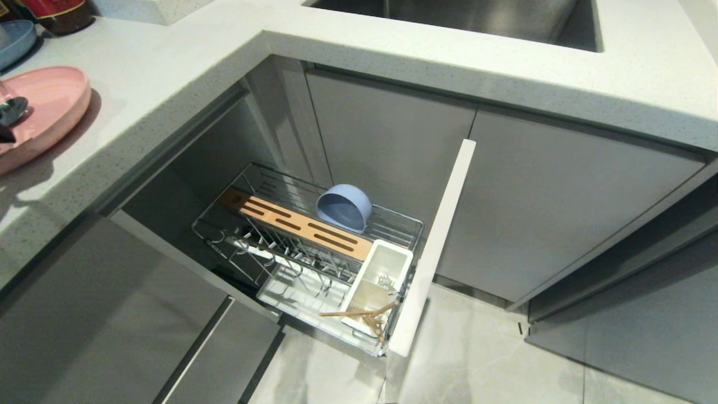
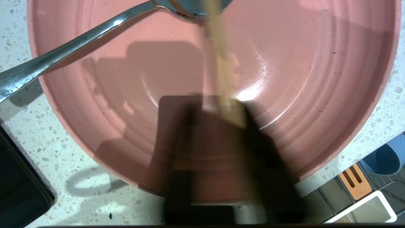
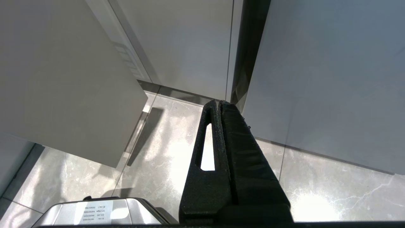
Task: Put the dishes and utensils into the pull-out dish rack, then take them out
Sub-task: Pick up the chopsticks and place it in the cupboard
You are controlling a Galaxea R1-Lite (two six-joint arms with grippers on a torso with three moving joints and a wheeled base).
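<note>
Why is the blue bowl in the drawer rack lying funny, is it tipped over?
Yes, tipped. The blue bowl rests on its side in the dish rack, behind the wood strip, with its opening facing sideways.

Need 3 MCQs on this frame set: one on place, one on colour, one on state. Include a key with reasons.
1. Where is the blue bowl?
A. On the counter
B. In the pull-out dish rack, behind the wood strip
C. In the sink

2. What colour is the plate under the spoon?
A. Pink
B. White
C. Green

3. What state is the left end effector in?
A. Open above the plate
B. Shut on a chopstick
C. Shut on the spoon

Key:
1. B: the blue bowl lies tipped in the dish rack, behind the wood strip.
2. A: the spoon rests its bowl on the pink plate.
3. B: the left end effector, over the plate, pinches a light wooden chopstick. The right end effector is parked shut above the floor.
</note>
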